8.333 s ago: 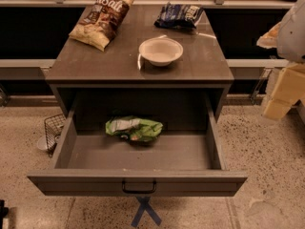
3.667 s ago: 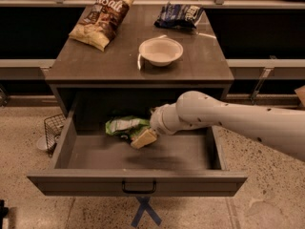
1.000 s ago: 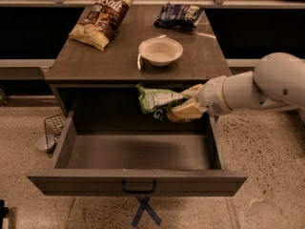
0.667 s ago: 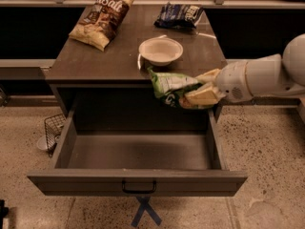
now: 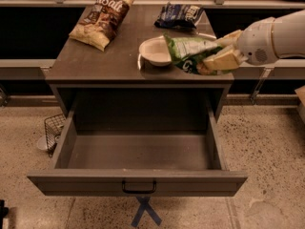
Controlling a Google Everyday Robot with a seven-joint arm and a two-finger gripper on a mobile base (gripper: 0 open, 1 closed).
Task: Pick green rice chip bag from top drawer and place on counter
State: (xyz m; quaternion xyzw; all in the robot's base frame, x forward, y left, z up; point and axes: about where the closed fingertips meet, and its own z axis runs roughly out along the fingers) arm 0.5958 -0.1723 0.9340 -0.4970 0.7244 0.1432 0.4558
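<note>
the green rice chip bag [image 5: 188, 53] is held in the air over the front right part of the counter [image 5: 95, 63], pinched at its right end by the gripper [image 5: 224, 50]; the two tan, blocky fingers [image 5: 222, 60] are closed narrow on the bag, one above it and one below; the white, rounded arm comes in from the right edge; the bag's long axis runs roughly left to right, its free end pointing left and a little upward toward the white bowl [image 5: 153, 51], whose right rim it overlaps in this view; whether the bag touches the counter cannot be told; its skin is glossy, crinkled bright green with a white patch and dark marks that cannot be read; the counter is smooth, slightly shiny grey-brown; at its back left lies a brown-and-cream chip bag [image 5: 101, 17] with pale lettering that reads "salt"; at the back right lies a dark blue snack bag [image 5: 179, 15], its print unreadable; the top drawer [image 5: 138, 184] stands pulled out below, a flat grey box with a small black handle [image 5: 139, 188] at the centre of its front.
</note>
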